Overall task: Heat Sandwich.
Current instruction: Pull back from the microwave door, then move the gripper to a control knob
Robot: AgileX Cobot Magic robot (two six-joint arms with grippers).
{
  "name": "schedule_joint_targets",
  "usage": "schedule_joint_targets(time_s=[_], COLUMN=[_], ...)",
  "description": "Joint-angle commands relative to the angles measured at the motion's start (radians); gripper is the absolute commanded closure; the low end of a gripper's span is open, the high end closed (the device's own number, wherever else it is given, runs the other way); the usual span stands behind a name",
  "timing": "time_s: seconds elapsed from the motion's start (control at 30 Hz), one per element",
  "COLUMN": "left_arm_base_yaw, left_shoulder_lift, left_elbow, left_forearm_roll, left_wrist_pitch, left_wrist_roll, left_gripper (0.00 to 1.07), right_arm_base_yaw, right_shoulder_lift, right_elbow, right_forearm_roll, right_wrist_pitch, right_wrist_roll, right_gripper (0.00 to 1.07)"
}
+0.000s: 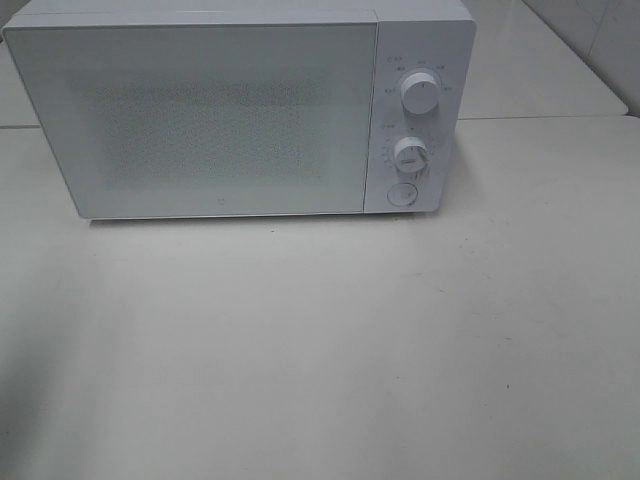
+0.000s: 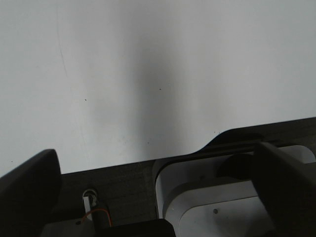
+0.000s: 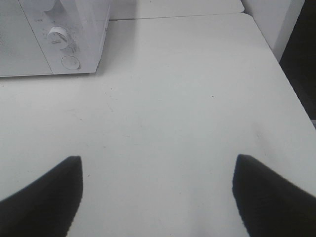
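The sandwich is out of view in every frame. A white microwave (image 1: 200, 110) stands at the back of the table with its door shut; its control panel corner also shows in the right wrist view, microwave (image 3: 29, 44). My left gripper (image 2: 155, 150) is open, its dark fingers (image 2: 29, 187) spread wide over bare table with nothing between them. My right gripper (image 3: 158, 159) is open too, hovering above the table in front and to the right of the microwave, empty. Neither arm shows in the exterior high view.
The microwave panel carries two round knobs (image 1: 420, 92) (image 1: 411, 153) and a round button (image 1: 401, 194). The pale table (image 1: 320, 350) spreads in front of it. Its right edge (image 3: 291, 89) drops to a dark gap. A white housing (image 2: 212, 207) on a dark base sits under the left gripper.
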Motion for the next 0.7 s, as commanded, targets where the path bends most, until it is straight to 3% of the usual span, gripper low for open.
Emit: schedule_joint_targets(time_s=[0.03, 0.27, 0.37, 0.7], left_arm_base_yaw=[0.000, 0.000, 0.000, 0.000], left_shoulder_lift=[-0.090, -0.272, -0.398, -0.623], left_elbow=[0.036, 0.110, 0.157, 0.173], left_forearm_roll=[0.017, 0.015, 0.016, 0.021], left_wrist_pitch=[0.006, -0.009, -0.052, -0.031], left_wrist_roll=[-0.005, -0.011, -0.047, -0.058], left_gripper=[0.09, 0.09, 0.09, 0.09], right_arm_base_yaw=[-0.006, -0.006, -0.006, -0.006], right_shoulder_lift=[-0.027, -0.027, -0.027, -0.027], right_elbow=[0.004, 0.004, 0.004, 0.004], right_forearm_roll=[-0.003, -0.003, -0.003, -0.003], right_wrist_pitch=[-0.012, -0.012, -0.012, -0.012], right_wrist_roll=[-0.009, -0.009, -0.009, -0.008], right_gripper=[0.32, 0.32, 0.32, 0.32])
